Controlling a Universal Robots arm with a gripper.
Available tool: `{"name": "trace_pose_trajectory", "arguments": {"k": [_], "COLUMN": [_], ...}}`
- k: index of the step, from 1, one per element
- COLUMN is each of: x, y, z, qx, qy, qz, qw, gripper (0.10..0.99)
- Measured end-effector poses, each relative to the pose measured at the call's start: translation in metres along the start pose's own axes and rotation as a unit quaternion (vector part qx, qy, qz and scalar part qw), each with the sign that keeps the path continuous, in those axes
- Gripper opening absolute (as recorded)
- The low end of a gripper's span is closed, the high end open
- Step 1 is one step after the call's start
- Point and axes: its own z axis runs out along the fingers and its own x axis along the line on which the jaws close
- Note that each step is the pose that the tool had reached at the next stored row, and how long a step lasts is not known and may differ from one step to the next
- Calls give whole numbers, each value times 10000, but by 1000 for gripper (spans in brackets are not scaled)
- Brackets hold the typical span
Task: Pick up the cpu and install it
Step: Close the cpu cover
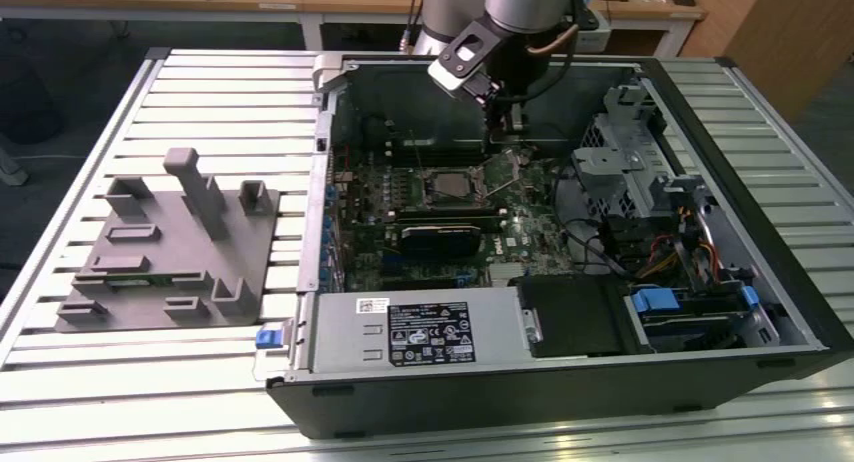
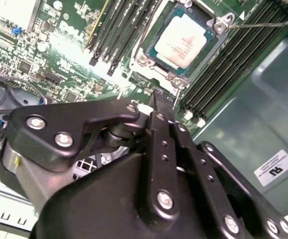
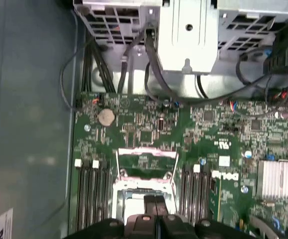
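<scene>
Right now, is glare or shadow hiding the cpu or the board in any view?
Second wrist view: the cpu is pale under bright light but still plain to see. Glare whitens part of the motherboard, and the gripper looms dark in front. First wrist view: dim, flat light over the board. Exterior view: even light, with the inside of the case shaded.

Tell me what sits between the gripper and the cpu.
In the second wrist view, the socket's metal frame edge lies between the gripper and the cpu seated in the socket.
</scene>
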Motion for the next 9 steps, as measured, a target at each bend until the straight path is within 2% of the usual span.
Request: {"name": "trace_pose_trajectory", "arguments": {"k": [9], "x": [-5], "y": [102], "z": [17], "qx": [0], "qy": [0], "qz": [-4], "qw": [10000], "gripper": [106]}}
